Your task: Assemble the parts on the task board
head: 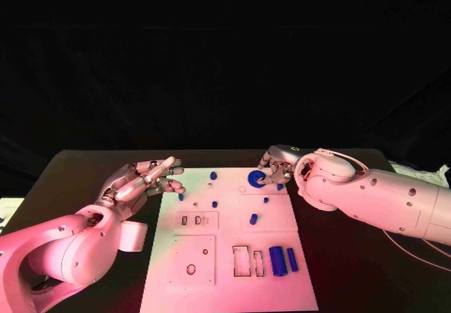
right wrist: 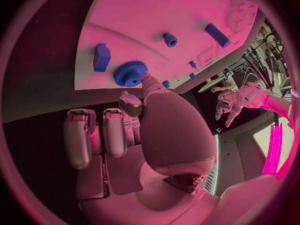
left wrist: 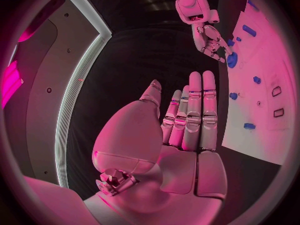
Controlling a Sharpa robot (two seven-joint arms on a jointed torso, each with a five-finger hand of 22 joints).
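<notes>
While the silver right hand [head: 278, 167] reaches in from three o'clock, its fingertips sit right against the round blue toothed plastic gear [head: 255, 178], which lies flat near the far right corner of the white rectangular task board [head: 282, 290]. From that hand the gear is at about eight o'clock, touching a fingertip; whether it is truly pinched I cannot tell. Over at nine o'clock, the silver left hand [head: 143, 180] hovers released, fingers straight, beside the board's left edge, well apart from the gear.
</notes>
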